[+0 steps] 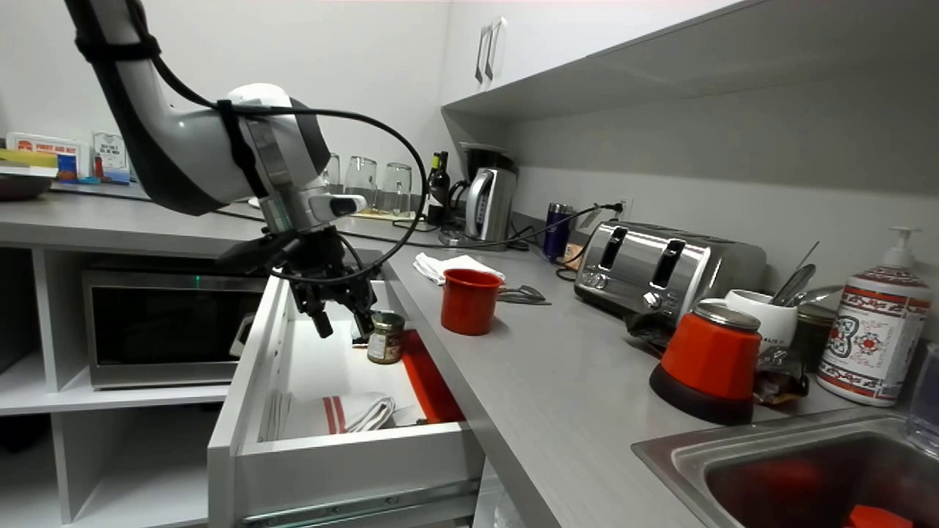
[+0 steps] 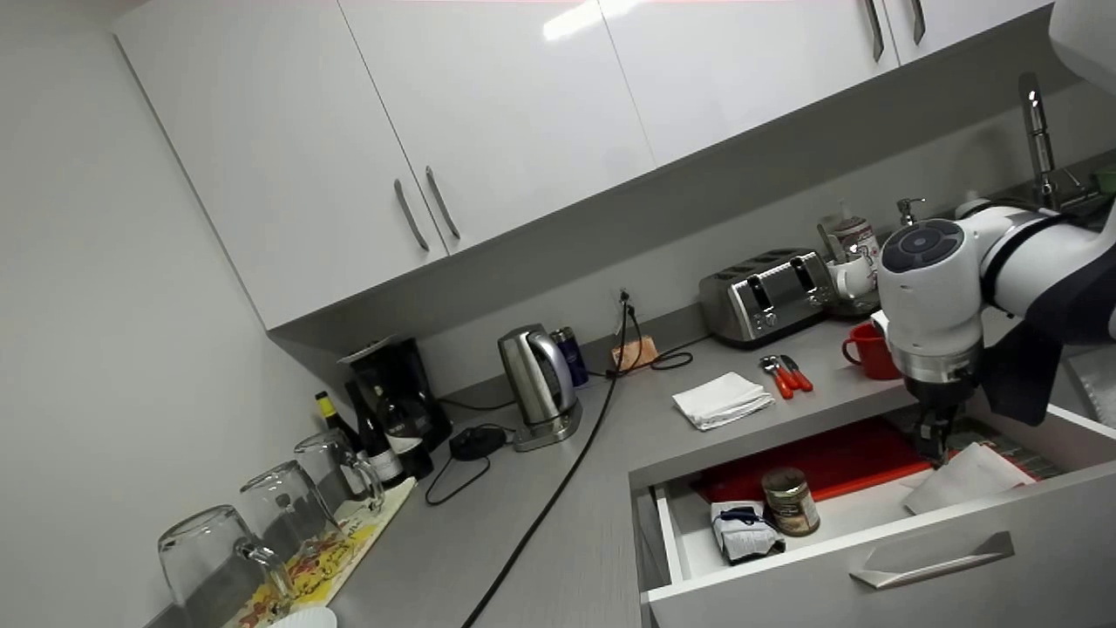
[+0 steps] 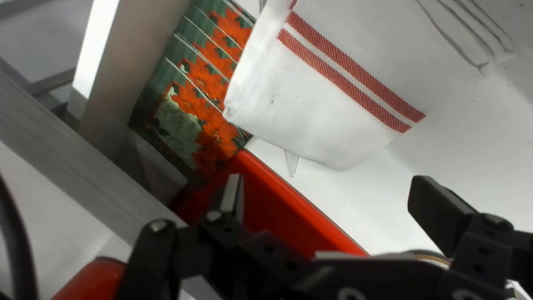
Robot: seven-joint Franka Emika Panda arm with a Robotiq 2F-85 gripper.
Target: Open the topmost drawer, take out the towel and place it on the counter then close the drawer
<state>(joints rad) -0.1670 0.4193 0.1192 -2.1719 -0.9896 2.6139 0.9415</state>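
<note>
Claw is hovering, jaws spread, over the pulled-out topmost drawer. Inside, a jar is standing beside a red tray, and the red-striped white towel is lying apart from the claw. Farther out, the grey worktop is carrying a red cup and a folded white cloth.

Glare streaks the upper cabinets, shadow beneath.
</note>
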